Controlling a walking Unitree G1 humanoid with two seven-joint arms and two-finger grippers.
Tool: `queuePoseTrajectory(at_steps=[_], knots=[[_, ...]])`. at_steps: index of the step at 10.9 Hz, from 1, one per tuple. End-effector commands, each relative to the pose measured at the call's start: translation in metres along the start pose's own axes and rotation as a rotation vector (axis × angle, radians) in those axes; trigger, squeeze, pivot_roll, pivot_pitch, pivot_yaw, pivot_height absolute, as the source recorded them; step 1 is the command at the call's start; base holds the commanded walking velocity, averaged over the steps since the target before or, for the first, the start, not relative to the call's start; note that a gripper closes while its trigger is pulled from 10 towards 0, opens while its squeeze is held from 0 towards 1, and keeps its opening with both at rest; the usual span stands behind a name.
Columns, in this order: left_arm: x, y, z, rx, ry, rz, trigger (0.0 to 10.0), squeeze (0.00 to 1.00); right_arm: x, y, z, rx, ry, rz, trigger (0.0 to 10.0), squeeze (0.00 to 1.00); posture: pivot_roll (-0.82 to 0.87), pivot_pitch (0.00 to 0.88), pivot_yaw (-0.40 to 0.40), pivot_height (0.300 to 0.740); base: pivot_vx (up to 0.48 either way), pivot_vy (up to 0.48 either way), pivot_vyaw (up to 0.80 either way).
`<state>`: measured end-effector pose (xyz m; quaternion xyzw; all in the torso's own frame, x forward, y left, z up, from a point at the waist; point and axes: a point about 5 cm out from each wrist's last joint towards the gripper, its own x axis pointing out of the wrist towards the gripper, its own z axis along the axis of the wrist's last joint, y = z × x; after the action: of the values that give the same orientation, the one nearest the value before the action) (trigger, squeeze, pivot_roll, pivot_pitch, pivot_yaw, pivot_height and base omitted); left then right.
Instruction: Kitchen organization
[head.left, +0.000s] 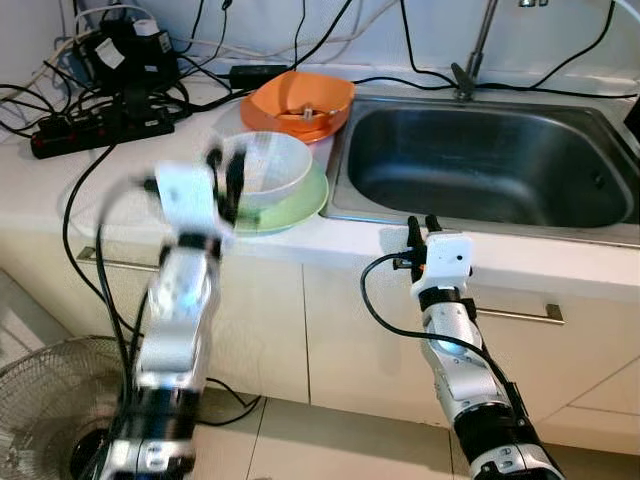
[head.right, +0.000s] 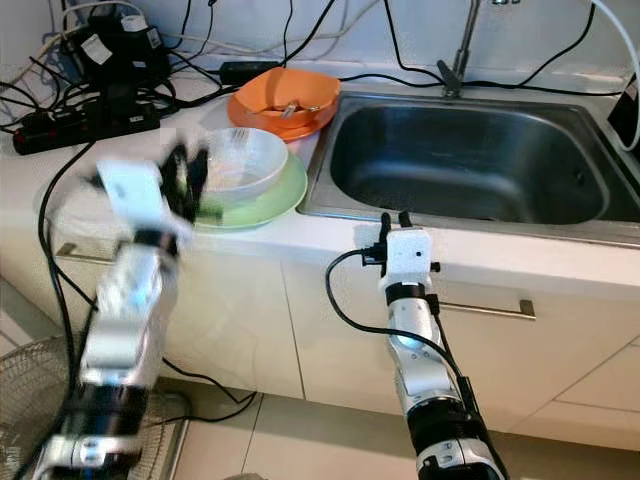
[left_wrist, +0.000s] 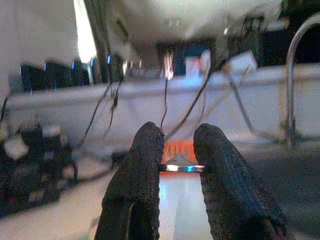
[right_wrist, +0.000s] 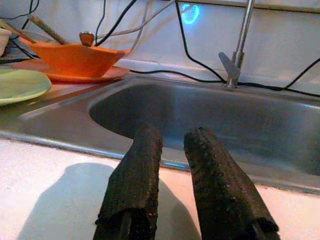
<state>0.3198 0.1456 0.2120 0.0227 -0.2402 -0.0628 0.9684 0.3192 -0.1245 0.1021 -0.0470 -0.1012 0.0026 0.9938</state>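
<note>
Handling stacked crockery beside the sink

A pale bowl (head.left: 268, 168) is seen resting on a green plate (head.left: 300, 205) on the tabletop (head.left: 60, 195), just beyond the fingers of the left hand (head.left: 222, 180), which is raised and blurred by motion. Its fingers are shown in the left wrist view with a narrow gap between them and a thin silver item pinched across it. The bowl is judged to be stiff, smooth-glazed and breakable, moderately light, and liable to slide on the plate beneath it; its rim on the near side is considered the sensible place to be gripped, one finger inside and one outside. An orange bowl (head.left: 300, 100) on an orange plate is stacked farther from that hand, next to the sink (head.left: 480, 160).

The right hand (head.left: 420, 232) is held at the tabletop's front edge, just short of the sink, with its fingers slightly parted and empty.

What lies inside the orange bowl cannot be made out clearly. Whether the left fingers touch the pale bowl's rim cannot be told because of blur. The faucet's (head.left: 478, 50) top is cut off.
</note>
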Motion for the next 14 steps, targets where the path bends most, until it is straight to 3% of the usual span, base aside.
queuePoseTrajectory(at_steps=[1, 2, 3, 6, 7, 8, 9, 10, 11, 13, 14], knots=[[0.007, -0.005, 0.016, -0.002, -0.058, -0.016, 0.0, 0.0, 0.001, 0.003, 0.0, -0.001, -0.001, 0.005, 10.0, 0.0, 0.09, 0.0, 0.053, 0.74, 0.0, 0.0, 0.0], [0.011, -0.007, 0.023, -0.012, -0.085, -0.032, 0.7, 0.0, 0.002, 0.004, 0.0, 0.0, -0.003, 0.006, 10.0, 0.0, 0.09, 0.0, 0.054, 0.74, 0.0, 0.0, 0.0], [0.015, -0.018, 0.032, -0.051, -0.107, -0.088, 10.0, 0.0, 0.002, 0.004, 0.0, 0.0, -0.004, 0.007, 10.0, 0.0, 0.09, 0.0, 0.056, 0.74, 0.0, 0.0, 0.0], [0.012, -0.064, 0.027, -0.186, -0.039, -0.324, 10.0, 0.0, 0.005, 0.003, 0.001, -0.002, -0.01, 0.002, 10.0, 0.01, 0.09, 0.0, 0.063, 0.74, 0.0, 0.0, 0.0], [0.01, -0.073, 0.025, -0.208, -0.022, -0.374, 10.0, 0.0, 0.006, 0.003, 0.002, -0.001, -0.013, 0.0, 10.0, 1.0, 0.09, 0.0, 0.066, 0.74, 0.0, 0.0, 0.0], [0.008, -0.082, 0.023, -0.215, -0.002, -0.431, 10.0, 0.0, 0.008, 0.003, 0.004, -0.008, -0.024, 0.0, 10.0, 1.0, 0.09, 0.0, 0.07, 0.74, 0.0, 0.0, 0.0], [0.006, -0.087, 0.019, -0.237, 0.018, -0.459, 10.0, 0.0, 0.012, 0.001, 0.01, -0.07, -0.06, 0.01, 10.0, 0.0, 0.08, 0.0, 0.073, 0.74, 0.0, 0.0, 0.0], [0.005, -0.089, 0.017, -0.243, 0.028, -0.463, 10.0, 0.0, 0.016, -0.002, 0.014, -0.092, -0.079, 0.008, 10.0, 0.0, 0.08, 0.0, 0.075, 0.74, 0.0, 0.0, 0.0], [0.004, -0.089, 0.015, -0.245, 0.039, -0.466, 10.0, 0.0, 0.019, -0.005, 0.018, -0.094, -0.095, 0.0, 10.0, 1.0, 0.08, 0.0, 0.076, 0.74, 0.0, 0.0, 0.0], [0.002, -0.089, 0.013, -0.248, 0.057, -0.476, 10.0, 0.0, 0.022, -0.007, 0.023, -0.142, -0.127, -0.002, 10.0, 1.0, 0.08, 0.0, 0.078, 0.74, 0.0, 0.0, 0.0], [0.001, -0.089, 0.011, -0.246, 0.066, -0.479, 10.0, 0.0, 0.023, -0.006, 0.027, -0.156, -0.142, 0.001, 10.0, 0.0, 0.08, 0.0, 0.081, 0.74, 0.0, 0.0, 0.0]])
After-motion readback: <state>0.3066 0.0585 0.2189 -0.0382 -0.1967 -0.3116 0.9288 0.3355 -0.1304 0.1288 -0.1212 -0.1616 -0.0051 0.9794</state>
